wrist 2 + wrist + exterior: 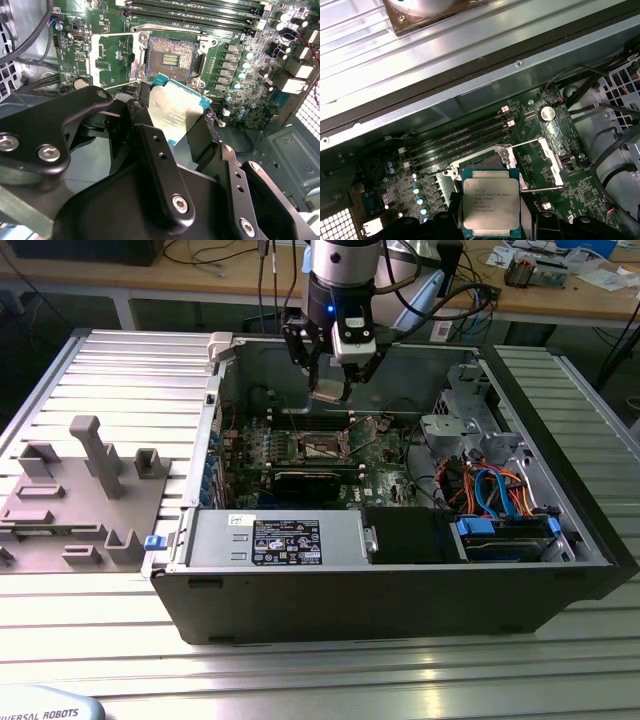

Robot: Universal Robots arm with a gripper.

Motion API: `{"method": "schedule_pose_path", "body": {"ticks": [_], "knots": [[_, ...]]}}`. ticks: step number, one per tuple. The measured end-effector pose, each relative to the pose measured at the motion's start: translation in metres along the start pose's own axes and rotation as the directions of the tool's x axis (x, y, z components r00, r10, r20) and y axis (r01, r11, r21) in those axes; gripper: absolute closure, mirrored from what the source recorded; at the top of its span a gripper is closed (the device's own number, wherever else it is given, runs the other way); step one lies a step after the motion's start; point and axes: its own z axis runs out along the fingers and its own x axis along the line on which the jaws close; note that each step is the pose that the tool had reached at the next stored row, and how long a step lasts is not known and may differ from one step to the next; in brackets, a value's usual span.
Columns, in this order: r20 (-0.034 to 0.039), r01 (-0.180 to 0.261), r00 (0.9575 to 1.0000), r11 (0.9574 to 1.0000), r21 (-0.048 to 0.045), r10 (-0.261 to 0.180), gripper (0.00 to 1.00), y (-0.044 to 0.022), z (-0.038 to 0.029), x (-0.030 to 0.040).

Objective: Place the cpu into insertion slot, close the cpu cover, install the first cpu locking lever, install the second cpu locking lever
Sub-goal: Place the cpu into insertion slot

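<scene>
While it hangs above the slot [171, 60], the end effector [330, 390] clamps the cpu [491, 207] by its edges. The cover [552, 162] lies open beside the slot.

Ribbed aluminium counter [300, 670] across the foreground, slats running side to side, soft glare patches [430, 658] near its front edge. Behind it a wooden desk [100, 285] along the back, white leg [122, 308], black cables [215, 255] and papers [610, 278] on top. Dark under the desk. Even indoor light.
</scene>
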Motion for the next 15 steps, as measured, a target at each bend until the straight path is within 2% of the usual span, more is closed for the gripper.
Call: {"method": "schedule_pose_path", "body": {"ticks": [4, 15], "knots": [[0.0053, -0.003, 1.0000, 0.9999, 0.0124, 0.003, 0.46, -0.0001, 0.0000, 0.0000], [0.0060, -0.009, 0.9999, 0.9999, 0.0126, 0.009, 0.46, 0.0000, 0.0002, 0.0000]]}}
